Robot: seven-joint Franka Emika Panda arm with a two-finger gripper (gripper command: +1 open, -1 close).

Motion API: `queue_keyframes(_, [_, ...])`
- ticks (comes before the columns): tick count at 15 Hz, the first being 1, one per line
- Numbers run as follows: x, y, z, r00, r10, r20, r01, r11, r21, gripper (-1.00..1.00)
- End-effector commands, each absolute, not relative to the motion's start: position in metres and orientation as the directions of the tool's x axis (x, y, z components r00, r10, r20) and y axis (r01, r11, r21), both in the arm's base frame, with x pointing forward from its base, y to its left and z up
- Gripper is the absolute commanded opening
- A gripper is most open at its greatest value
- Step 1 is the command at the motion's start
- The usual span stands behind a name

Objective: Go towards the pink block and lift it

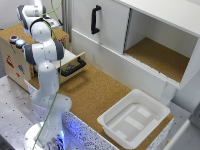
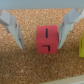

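Observation:
In the wrist view the pink block [image 2: 47,40], a cube with dark line marks on its face, rests on the cork surface. My gripper [image 2: 41,45] is open and straddles it, one grey finger [image 2: 12,27] standing a little off one side and the other finger [image 2: 67,27] close against the opposite side. Nothing is held. In the exterior view the arm [image 1: 45,55] reaches up toward the back at the exterior view's left; the block is hidden there.
A yellow object [image 2: 81,46] lies just beyond one finger. The exterior view shows a wooden box [image 1: 15,55] by the arm, an open drawer [image 1: 72,65], a white cabinet with a black handle [image 1: 95,19], and a white tray [image 1: 134,117] on the cork table.

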State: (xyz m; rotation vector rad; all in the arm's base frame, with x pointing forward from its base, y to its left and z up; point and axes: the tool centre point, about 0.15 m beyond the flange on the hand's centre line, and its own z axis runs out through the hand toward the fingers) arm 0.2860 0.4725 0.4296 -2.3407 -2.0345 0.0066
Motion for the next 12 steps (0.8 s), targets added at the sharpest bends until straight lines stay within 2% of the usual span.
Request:
queue_keyframes(1, [0.287,0.478,0.430,0.151,0.988,-0.022,0.988,-0.152,-0.019,-1.00])
queue_keyframes(7, [0.287,0.450,0.474,0.237,0.972,0.002,0.971,-0.237,0.031,-1.00])
queue_keyframes(12, [0.284,0.398,0.479,0.342,0.938,-0.051,0.940,-0.340,0.038,-1.00])
